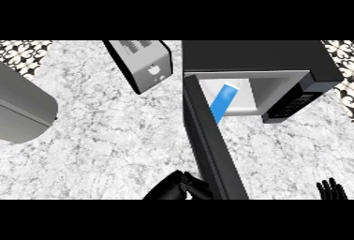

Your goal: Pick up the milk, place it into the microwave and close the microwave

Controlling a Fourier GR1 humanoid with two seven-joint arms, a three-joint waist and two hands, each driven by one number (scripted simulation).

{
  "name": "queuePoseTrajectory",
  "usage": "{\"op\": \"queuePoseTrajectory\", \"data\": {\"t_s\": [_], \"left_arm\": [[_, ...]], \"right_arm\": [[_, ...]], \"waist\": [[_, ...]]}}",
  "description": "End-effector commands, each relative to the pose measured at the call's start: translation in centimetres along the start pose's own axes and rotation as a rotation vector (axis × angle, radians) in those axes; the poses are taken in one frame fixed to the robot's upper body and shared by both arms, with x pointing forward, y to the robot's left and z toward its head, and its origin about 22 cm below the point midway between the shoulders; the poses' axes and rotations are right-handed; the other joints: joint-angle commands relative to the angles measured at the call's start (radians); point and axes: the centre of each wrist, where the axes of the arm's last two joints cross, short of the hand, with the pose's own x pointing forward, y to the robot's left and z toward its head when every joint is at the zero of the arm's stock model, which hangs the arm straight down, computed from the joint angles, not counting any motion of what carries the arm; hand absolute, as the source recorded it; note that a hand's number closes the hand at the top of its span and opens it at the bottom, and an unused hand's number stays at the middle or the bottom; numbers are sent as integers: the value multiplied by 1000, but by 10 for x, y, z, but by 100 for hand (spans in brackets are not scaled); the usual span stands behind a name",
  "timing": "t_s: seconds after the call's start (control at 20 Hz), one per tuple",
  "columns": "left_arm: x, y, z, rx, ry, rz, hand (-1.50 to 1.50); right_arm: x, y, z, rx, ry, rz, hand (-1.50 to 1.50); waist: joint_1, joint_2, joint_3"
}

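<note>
- Milk [224,101] leans inside the open microwave [276,56] at one o'clock.
- Left hand [178,187] at six o'clock, beside the door [211,140]: pose, cannot tell.
- Right hand [332,190] spread, five o'clock.

Milk [223,102] lower end, perhaps behind door [214,154]

A toaster [146,65] with black sides and a silver face stands at the back of the white speckled counter [104,145]. A large rounded grey object [21,110] sits at the left edge, well apart from it. Black-and-white patterned tile [21,52] shows behind.
</note>
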Motion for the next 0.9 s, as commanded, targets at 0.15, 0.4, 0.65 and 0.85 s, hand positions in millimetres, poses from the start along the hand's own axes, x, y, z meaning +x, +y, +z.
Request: {"op": "queuePoseTrajectory", "data": {"t_s": [0.15,0.4,0.65,0.85], "left_arm": [[-28,-51,-27,-89,47,-120,150],[-32,-59,-46,-115,124,-94,150],[-43,-67,-52,-91,192,-86,150],[-45,-48,-68,21,157,-49,150]], "right_arm": [[14,0,4,101,-127,-122,-150],[36,9,-14,172,-175,-154,-150],[55,11,-27,234,-240,-196,-150],[79,7,-32,269,-258,-208,-150]], "waist": [[-13,1,1],[-48,6,0],[-85,9,-1],[-121,15,-4]]}}
